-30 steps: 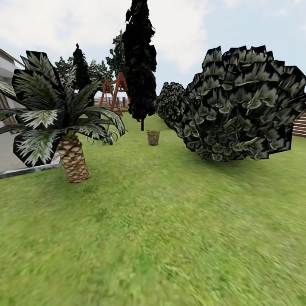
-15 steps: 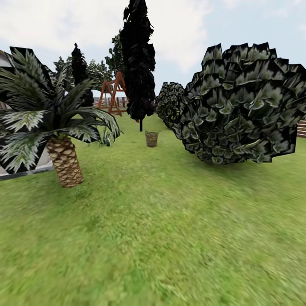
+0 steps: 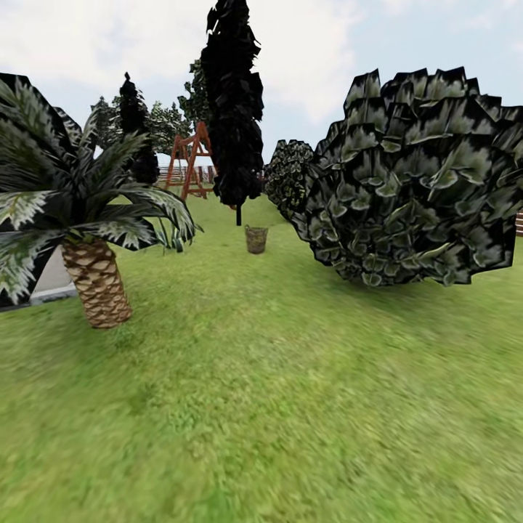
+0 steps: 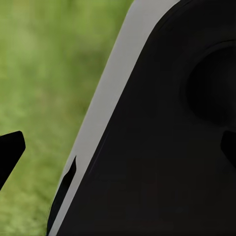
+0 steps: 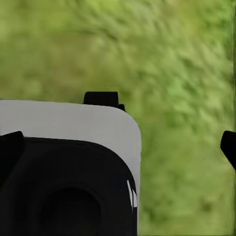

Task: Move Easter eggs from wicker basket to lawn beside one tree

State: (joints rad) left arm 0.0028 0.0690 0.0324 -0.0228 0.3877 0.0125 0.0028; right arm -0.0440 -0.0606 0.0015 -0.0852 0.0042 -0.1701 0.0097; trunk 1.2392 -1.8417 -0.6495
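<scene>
The wicker basket (image 3: 256,239) stands small and far off on the lawn (image 3: 276,407), just in front of a narrow black cypress. The Easter eggs are hidden at this distance. Leafy tree crowns (image 3: 168,120) rise far behind, their trunks hidden, so I cannot tell whether one of them is the tree. In the left wrist view my left gripper (image 4: 120,147) is open, its dark fingertips (image 4: 11,148) at the picture's edges with the robot's black and white body behind. My right gripper (image 5: 119,146) is open too, with one fingertip (image 5: 229,146) over grass.
A short palm (image 3: 94,287) with a scaly trunk stands at the near left. A big round dark bush (image 3: 414,181) sits at the right, and a smaller one (image 3: 289,174) behind it. The black cypress (image 3: 234,109) and a red wooden swing frame (image 3: 190,161) lie beyond the basket.
The whole head view has shifted: the palm has slid left and looms larger, the bush is slightly bigger. The camera has moved forward; the basket stays where it was.
</scene>
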